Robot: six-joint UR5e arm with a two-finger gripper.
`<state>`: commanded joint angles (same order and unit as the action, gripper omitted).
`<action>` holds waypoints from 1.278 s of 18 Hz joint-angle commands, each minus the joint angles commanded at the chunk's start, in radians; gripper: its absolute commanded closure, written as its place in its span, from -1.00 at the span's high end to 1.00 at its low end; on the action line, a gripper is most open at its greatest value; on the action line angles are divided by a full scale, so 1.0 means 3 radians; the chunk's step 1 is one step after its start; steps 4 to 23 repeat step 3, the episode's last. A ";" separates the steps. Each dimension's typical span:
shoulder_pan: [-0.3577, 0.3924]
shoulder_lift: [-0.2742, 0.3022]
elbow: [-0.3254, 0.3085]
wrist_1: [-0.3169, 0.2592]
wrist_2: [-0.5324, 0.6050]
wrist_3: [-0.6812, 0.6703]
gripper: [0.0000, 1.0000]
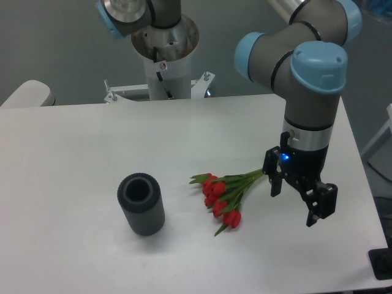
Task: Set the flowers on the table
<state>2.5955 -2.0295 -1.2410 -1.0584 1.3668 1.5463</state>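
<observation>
- The bunch of red tulips with bound green stems lies flat on the white matte tabletop, centre-right.
- The black two-finger gripper hangs just beside, jaws spread, empty.
- Light, floppy, bruisable (grasp stems, not blooms).

Grey tubular robot arm with light-blue joint caps, a small blue light, and black two-finger gripper at right of frame
</observation>
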 joint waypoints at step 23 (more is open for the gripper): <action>0.0000 0.0000 0.0000 0.0000 0.0000 0.0000 1.00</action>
